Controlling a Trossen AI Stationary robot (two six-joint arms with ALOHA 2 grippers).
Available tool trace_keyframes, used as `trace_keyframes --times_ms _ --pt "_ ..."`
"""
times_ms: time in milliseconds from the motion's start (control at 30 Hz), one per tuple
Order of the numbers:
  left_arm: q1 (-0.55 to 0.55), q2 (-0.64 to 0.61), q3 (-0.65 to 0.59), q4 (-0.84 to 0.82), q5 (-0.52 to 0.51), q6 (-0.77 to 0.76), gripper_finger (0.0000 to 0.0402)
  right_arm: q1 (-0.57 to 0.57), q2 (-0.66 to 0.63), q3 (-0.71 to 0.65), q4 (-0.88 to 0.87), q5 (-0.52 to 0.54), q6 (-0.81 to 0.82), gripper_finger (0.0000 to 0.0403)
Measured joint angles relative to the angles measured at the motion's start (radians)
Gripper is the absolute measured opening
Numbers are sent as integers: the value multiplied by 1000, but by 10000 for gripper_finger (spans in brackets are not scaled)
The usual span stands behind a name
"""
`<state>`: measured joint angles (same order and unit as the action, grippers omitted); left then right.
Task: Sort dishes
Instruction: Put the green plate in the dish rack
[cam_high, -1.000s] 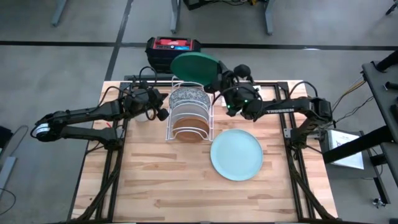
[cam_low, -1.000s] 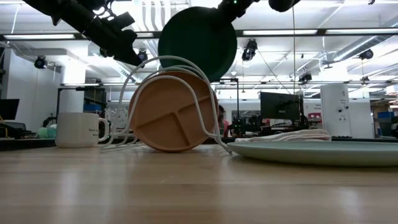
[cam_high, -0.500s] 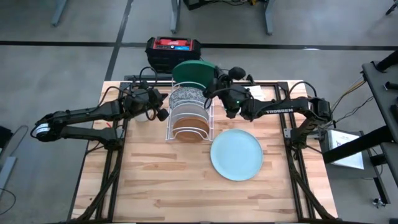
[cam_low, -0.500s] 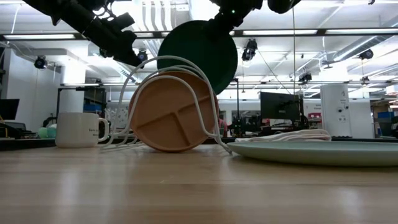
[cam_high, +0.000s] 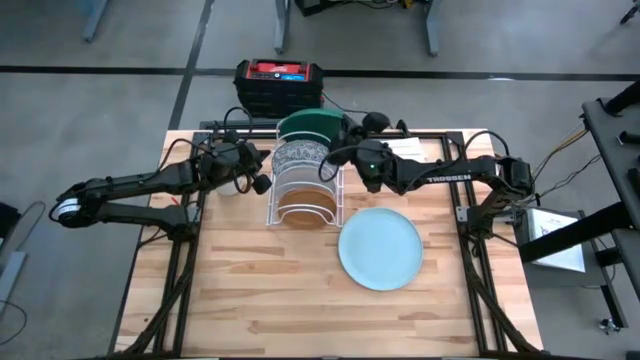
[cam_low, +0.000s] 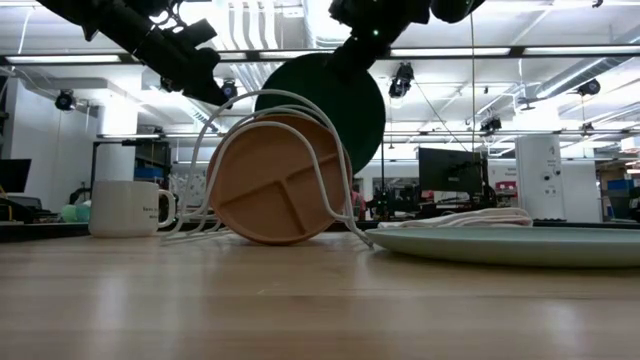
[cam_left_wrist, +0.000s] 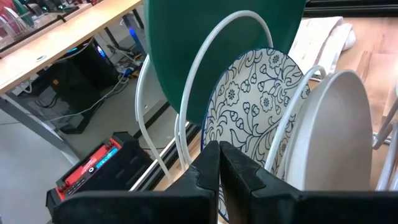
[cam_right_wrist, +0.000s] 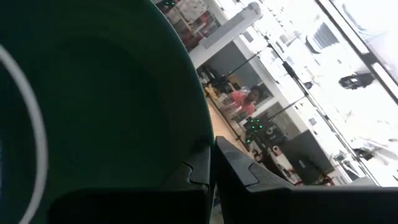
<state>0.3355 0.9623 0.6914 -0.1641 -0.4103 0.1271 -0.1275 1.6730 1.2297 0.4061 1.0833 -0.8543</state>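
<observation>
A white wire rack (cam_high: 303, 190) holds the tan-brown plate (cam_low: 270, 180) at its near end, a plain white plate (cam_left_wrist: 336, 137) behind it and a blue-patterned white plate (cam_left_wrist: 249, 106) behind that, all on edge. My right gripper (cam_high: 341, 152) is shut on the dark green plate (cam_high: 310, 125), which stands nearly upright at the rack's far end, between the last two wire loops (cam_left_wrist: 211, 74). Its lower edge is hidden. My left gripper (cam_high: 260, 182) is shut, close to the rack's left side; whether it touches the rack I cannot tell. My right gripper pinches the green plate's rim (cam_right_wrist: 202, 146) between its two fingers, on the plate's upper right side (cam_low: 358, 62). The fingers come from the table's right, about level. The plate hangs nearly upright below them, partly inside the rack's wires; what its lower edge rests on is hidden.
A pale blue-green plate (cam_high: 380, 248) lies flat on the table, near and right of the rack. A white mug (cam_low: 125, 208) stands left of the rack. A folded white cloth (cam_low: 460, 216) lies beyond the flat plate. A black and red case (cam_high: 278, 78) sits past the far edge.
My right gripper has gone down and a little toward the table's left with the green plate. The plate has tipped from slanted to nearly upright and sunk lower between the rack's last two wire loops.
</observation>
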Motion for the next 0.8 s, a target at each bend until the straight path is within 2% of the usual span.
trace_keyframes --times_ms 467,800 --pt "-1 0 0 0 1 -1 0 -12 0 -9 -63 -116 100 0" --pt "-1 0 0 0 1 -1 0 -29 0 -35 -74 -156 151 0"
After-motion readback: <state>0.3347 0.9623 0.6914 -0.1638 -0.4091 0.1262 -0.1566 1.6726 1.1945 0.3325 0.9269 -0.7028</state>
